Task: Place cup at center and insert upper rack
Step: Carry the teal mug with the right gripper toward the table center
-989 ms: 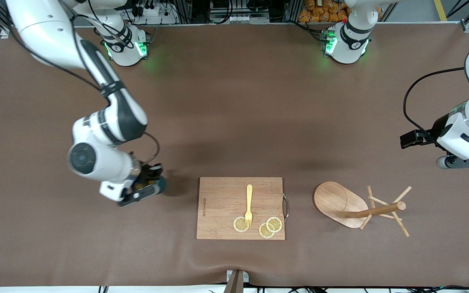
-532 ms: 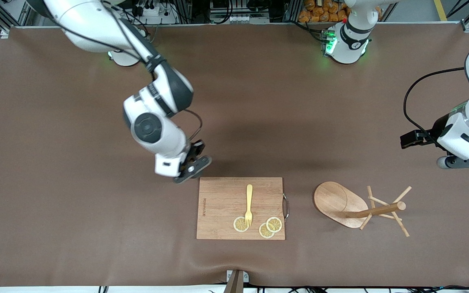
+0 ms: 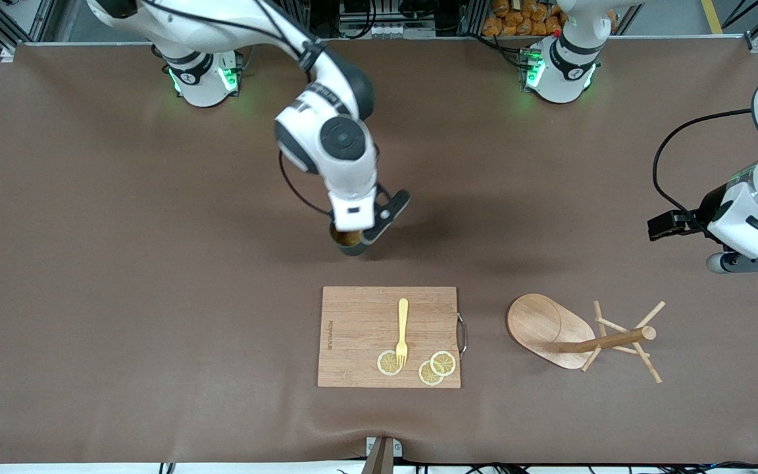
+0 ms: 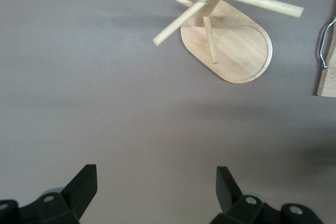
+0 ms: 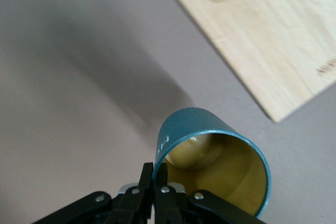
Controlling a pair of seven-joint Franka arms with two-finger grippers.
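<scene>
The right gripper [image 3: 353,240], clamped shut on the rim of the cup [image 5: 212,169], hung mid-frame over bare brown table [image 3: 155,276], with open room all around. Just below it in the frame lay the cutting board [image 3: 359,329] with a fork [image 3: 403,331] and lemon slices [image 3: 435,367]. The upper rack [image 3: 570,332] stood at lower right, while the left gripper [image 4: 155,195] waited at the right edge over bare table, jaws wide and empty.

You can see the right claw [image 3: 351,245] has carried the cup [image 3: 351,242] from the right arm's end to above the bench, up past the cutting board [image 3: 389,336].
</scene>
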